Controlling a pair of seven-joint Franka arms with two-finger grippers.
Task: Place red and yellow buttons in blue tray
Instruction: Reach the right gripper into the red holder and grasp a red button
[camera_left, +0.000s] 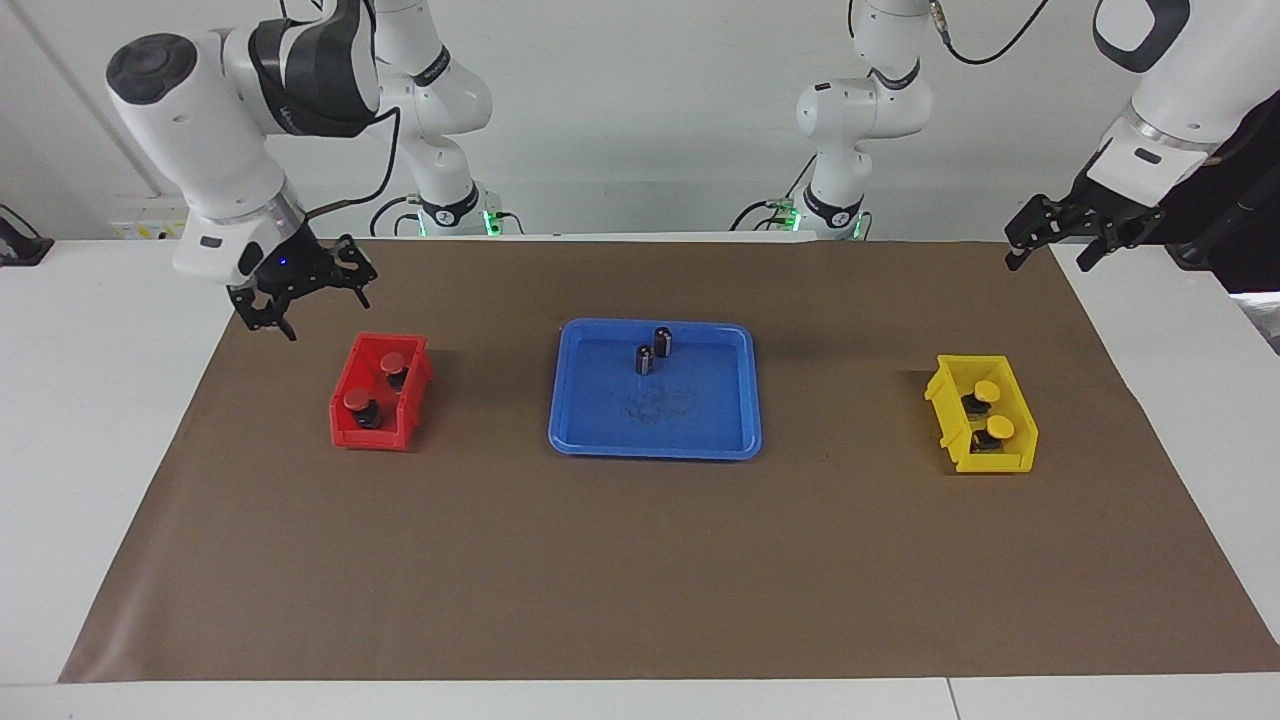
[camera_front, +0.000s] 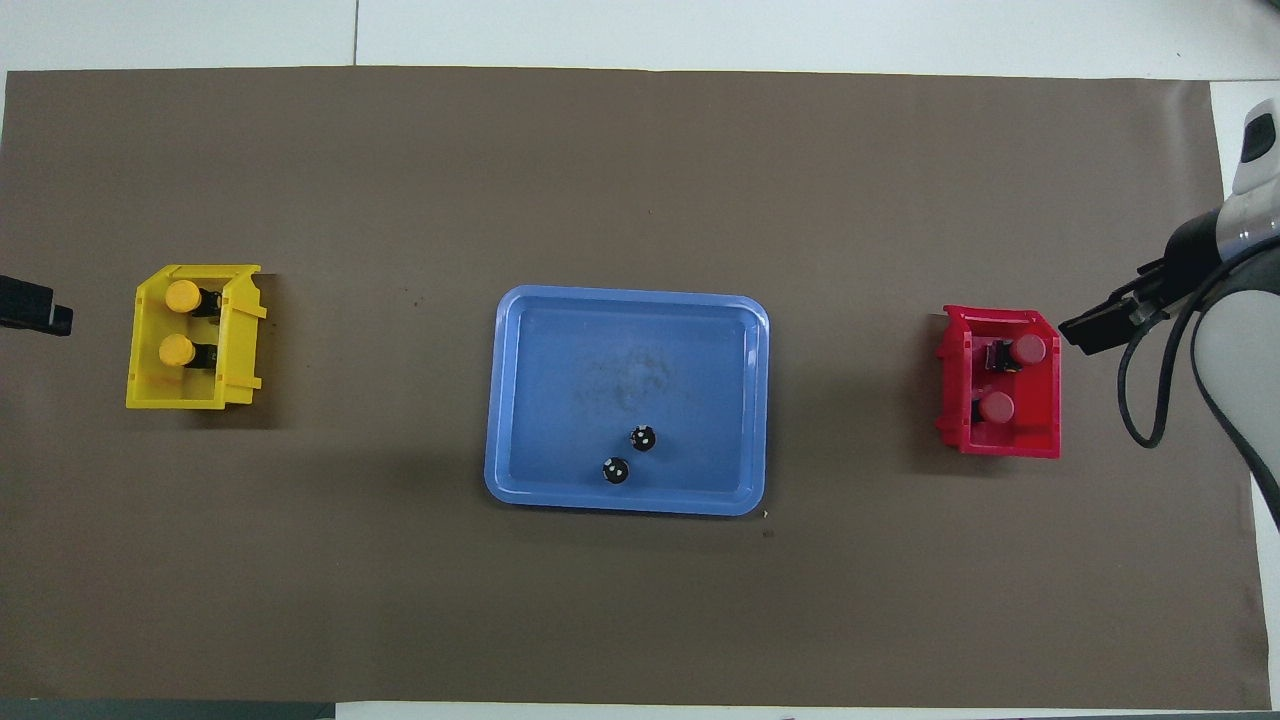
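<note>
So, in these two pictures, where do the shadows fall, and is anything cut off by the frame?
Facing view: soft, even light; the yellow bin and red bin throw short shadows on the brown mat toward the blue tray. Overhead view: a faint dark band lies beside the blue tray, nearer the robots; the left gripper is cut off at the frame's edge, only its tip showing.

A white table (camera_left: 90, 420) carries a brown mat (camera_left: 640, 560), and on the mat the blue tray (camera_left: 570, 430) sits in the middle, with a red bin (camera_left: 345, 432) beside it toward the right arm's end and a yellow bin (camera_left: 990, 462) beside it toward the left arm's end.
</note>
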